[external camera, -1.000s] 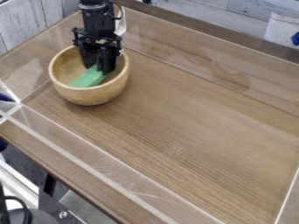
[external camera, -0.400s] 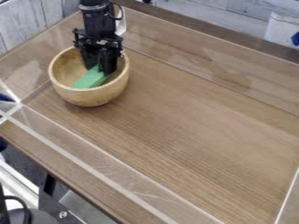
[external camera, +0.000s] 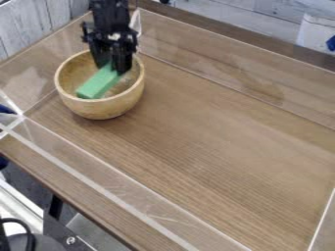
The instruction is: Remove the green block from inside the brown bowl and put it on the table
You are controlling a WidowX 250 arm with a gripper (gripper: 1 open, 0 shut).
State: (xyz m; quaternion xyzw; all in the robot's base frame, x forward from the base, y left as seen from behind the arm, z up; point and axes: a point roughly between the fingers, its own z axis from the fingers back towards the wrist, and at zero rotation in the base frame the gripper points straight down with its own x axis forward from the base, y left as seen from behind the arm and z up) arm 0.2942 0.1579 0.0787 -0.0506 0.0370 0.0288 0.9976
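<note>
One arm: my gripper (external camera: pixel 116 67) points down over the brown bowl (external camera: pixel 98 95).
Grasp: jaws clamp the green block (external camera: pixel 96 82).
Block: tilted above the bowl's hollow.
Bowl: table (external camera: pixel 210 147), ten o'clock.

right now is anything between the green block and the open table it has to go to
Only the brown bowl's wall: the green block, held in the gripper, sits tilted above the bowl's inside. Beyond the rim the table looks bare.

A black arm (external camera: pixel 110 12) ends in a dark, two-fingered pincer (external camera: pixel 114 67).
</note>
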